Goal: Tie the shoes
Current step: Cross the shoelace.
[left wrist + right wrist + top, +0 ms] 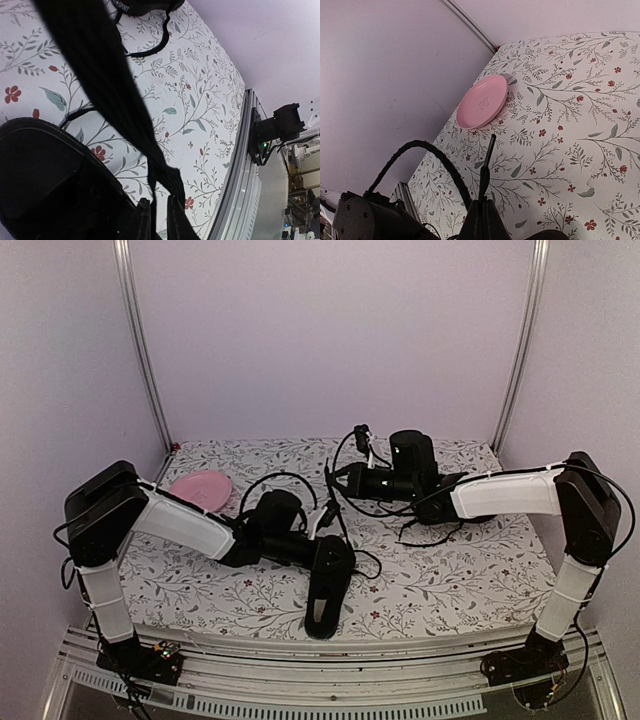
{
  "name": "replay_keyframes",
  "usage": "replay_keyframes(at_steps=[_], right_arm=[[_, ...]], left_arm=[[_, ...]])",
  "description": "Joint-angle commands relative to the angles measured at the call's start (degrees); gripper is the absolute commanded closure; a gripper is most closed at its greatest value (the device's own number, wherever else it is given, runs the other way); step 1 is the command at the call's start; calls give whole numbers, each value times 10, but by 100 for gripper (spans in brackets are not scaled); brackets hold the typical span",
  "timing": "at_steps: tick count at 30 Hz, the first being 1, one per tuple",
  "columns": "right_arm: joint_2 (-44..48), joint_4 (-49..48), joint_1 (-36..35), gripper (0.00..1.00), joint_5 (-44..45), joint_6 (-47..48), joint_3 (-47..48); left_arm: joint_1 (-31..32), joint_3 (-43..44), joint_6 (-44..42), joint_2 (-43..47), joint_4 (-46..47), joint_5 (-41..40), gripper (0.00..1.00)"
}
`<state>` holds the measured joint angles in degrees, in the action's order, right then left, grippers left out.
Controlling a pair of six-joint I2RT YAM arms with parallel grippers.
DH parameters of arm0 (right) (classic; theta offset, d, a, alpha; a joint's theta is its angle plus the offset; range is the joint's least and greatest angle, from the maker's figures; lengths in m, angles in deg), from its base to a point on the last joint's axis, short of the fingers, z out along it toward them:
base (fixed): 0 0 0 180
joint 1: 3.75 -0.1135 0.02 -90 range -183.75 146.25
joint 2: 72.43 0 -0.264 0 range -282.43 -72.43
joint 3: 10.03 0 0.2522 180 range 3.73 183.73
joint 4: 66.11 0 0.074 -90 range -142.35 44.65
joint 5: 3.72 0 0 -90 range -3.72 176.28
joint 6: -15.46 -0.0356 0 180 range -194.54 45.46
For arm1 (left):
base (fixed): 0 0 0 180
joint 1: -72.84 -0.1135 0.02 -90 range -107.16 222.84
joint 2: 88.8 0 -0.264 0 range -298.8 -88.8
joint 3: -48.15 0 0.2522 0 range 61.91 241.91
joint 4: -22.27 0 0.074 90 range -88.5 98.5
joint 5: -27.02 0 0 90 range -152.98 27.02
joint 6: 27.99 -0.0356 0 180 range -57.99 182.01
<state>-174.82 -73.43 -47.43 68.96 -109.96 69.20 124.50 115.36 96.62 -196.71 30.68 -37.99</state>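
One shoe (328,590) is being supported by the desk (450,580) at the middle of its near edge, just beside the left end effector (156,212), the fingers of which are slightly parted; a lace end (488,155) is being gripped between the pressed-together fingers of the right end effector (481,210)

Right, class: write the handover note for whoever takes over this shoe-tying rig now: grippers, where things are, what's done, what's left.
Left gripper: slightly open at a flat black lace beside the slim black flat shoe, near the front edge of the floral tablecloth.
Right gripper: shut on a thin black lace end, further back.
Second shoe: not clearly visible; some loose lace lies under the right arm.
Done: right gripper holds lace.
Left: no knot or bow shows; probably cross, loop and tighten.
Round pink plate, back left, is uninvolved.
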Motion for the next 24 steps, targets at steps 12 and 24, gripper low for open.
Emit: replay_keyframes(at_steps=[12, 24], right_arm=[[67, -14, 4, 98, 89, -11, -46], [199, 0, 2, 98, 107, -60, -230]], left_arm=[[1, 57, -101, 13, -133, -58, 63], [32, 143, -277, 5, -286, -86, 62]])
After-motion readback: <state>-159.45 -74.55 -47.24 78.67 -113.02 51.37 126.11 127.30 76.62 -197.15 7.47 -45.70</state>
